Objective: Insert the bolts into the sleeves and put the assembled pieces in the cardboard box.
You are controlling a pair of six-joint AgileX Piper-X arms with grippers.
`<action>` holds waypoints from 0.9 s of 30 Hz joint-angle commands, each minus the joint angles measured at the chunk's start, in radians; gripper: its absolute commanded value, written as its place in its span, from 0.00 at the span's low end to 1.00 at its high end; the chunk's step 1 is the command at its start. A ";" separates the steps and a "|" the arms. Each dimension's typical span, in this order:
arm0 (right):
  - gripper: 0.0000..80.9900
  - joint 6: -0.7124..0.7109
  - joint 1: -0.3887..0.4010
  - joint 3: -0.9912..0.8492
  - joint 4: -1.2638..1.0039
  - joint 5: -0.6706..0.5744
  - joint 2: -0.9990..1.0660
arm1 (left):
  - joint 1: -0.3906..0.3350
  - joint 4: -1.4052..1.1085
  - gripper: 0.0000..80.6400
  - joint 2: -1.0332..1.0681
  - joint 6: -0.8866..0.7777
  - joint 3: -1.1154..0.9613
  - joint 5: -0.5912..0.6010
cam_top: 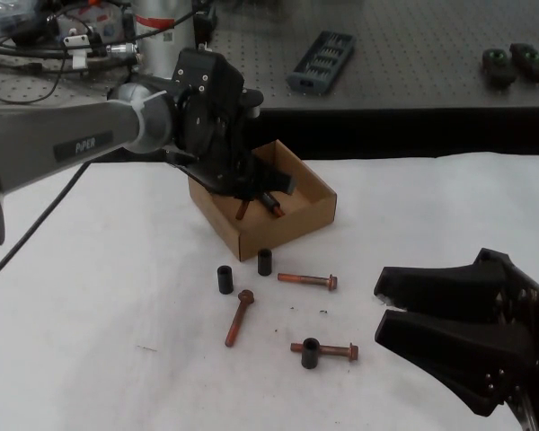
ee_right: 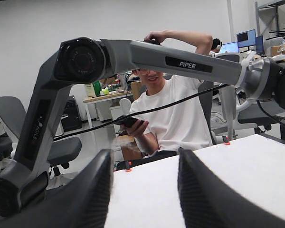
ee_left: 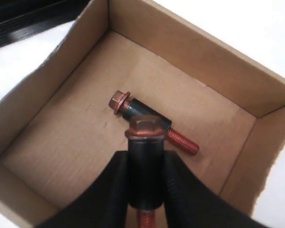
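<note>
My left gripper [ee_left: 146, 175] hangs over the open cardboard box [ee_left: 180, 42], shut on a black sleeve with a copper bolt through it [ee_left: 145, 156], threaded end pointing down into the box. A second assembled piece [ee_left: 149, 121] lies on the box floor just beneath. In the high view the left gripper [cam_top: 260, 189] sits above the box [cam_top: 287, 229]. On the white cloth in front lie three loose sleeves [cam_top: 225, 279] [cam_top: 264, 262] and three loose bolts [cam_top: 307, 281] [cam_top: 239, 318]. My right gripper [cam_top: 449, 314] rests open at the near right, holding nothing.
The left arm [cam_top: 72, 144] stretches in from the left edge with a cable trailing under it. A dark perforated bench [cam_top: 413, 54] behind the cloth carries a blue rack and small black parts. The right gripper's fingers [ee_right: 90, 190] face the left arm.
</note>
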 commanded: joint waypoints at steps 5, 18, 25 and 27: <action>0.42 0.001 0.002 -0.001 -0.014 0.002 -0.008 | -0.001 -0.005 0.01 -0.019 0.002 -0.013 -0.008; 0.42 -0.001 0.002 -0.001 -0.009 0.002 -0.008 | -0.001 0.002 0.01 -0.019 0.004 -0.013 -0.008; 0.42 -0.001 0.002 -0.001 -0.009 0.002 -0.008 | -0.001 0.025 0.01 -0.019 0.004 -0.013 -0.006; 0.42 -0.001 0.002 -0.001 -0.009 0.002 -0.008 | -0.001 0.029 0.01 -0.019 0.004 -0.013 -0.006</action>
